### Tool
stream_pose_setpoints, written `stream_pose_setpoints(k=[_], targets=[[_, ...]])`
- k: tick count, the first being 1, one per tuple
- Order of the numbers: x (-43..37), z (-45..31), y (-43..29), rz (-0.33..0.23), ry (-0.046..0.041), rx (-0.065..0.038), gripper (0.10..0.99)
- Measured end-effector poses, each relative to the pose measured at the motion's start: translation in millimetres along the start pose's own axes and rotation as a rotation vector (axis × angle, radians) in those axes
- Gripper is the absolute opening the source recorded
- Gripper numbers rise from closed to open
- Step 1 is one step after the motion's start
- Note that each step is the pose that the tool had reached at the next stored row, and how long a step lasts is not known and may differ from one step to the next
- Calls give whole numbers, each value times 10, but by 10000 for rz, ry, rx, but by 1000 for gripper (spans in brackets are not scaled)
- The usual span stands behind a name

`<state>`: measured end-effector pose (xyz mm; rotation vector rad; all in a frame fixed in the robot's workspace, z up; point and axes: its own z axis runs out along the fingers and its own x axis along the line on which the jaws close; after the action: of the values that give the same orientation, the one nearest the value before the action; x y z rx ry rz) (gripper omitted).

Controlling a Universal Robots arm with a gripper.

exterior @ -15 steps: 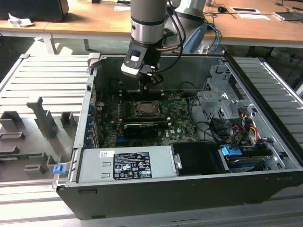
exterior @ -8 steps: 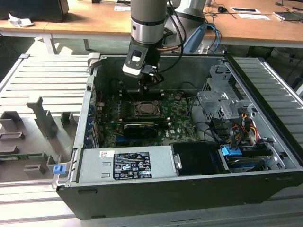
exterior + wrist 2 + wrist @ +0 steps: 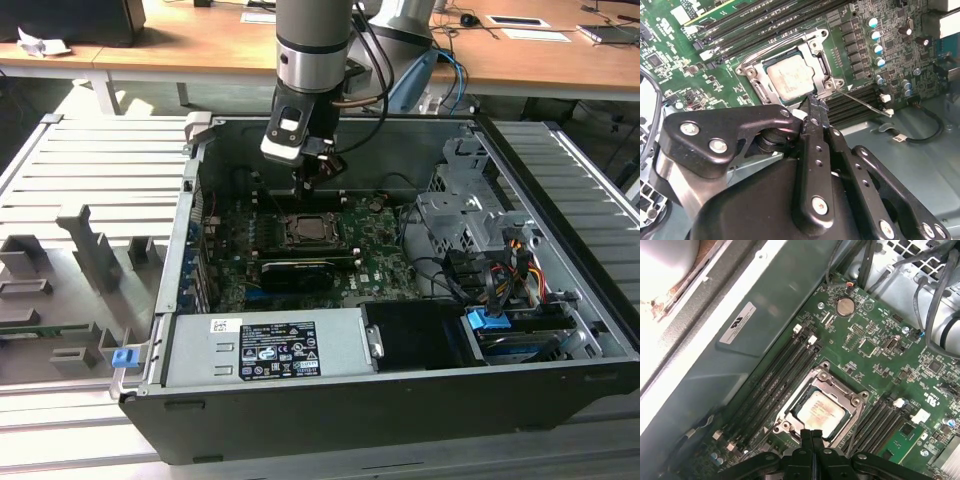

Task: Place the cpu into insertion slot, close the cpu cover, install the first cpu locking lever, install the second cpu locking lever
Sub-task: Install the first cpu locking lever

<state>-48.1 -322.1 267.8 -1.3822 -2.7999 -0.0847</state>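
Cpu (image 3: 819, 412): small flat silvery-grey square chip; likely light, stiff, fragile; hold by edges.
Gripper (image 3: 811, 434): black, closed, empty.

Bright, even daylight on desks (image 3: 200, 45); pc case (image 3: 400, 420) inside darker, shadowed. First wrist view: blown-out glare beyond case wall; cpu (image 3: 820, 412) w/ soft sheen.

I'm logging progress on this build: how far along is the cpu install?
Done: the cpu is seated and the cover lies flat around it. In hand: the gripper, jaws shut with nothing between them, is above the cover. Left: a thin lever sticks out away from the cover and looks unlatched. Whether the other lever is locked, I cannot tell.
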Motion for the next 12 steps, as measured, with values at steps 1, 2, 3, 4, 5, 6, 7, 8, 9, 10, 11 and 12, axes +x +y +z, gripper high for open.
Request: stream_pose_setpoints(k=[1,2,3,4,5,6,7,8,9,10,11,12], targets=[[0,0,0,-60,2,3,106],[0,0,0,-116,5,4,106],[0,0,0,-149,6,6,106],[0,0,0,-177,7,7,106],[0,0,0,-216,8,9,106],[0,0,0,-243,10,10,106],[0,0,0,-282,11,11,106],[0,0,0,-312,13,13,106],[0,0,0,-397,16,16,106],[0,0,0,-459,19,18,106],[0,0,0,-499,20,20,106],[0,0,0,-529,22,21,106]])
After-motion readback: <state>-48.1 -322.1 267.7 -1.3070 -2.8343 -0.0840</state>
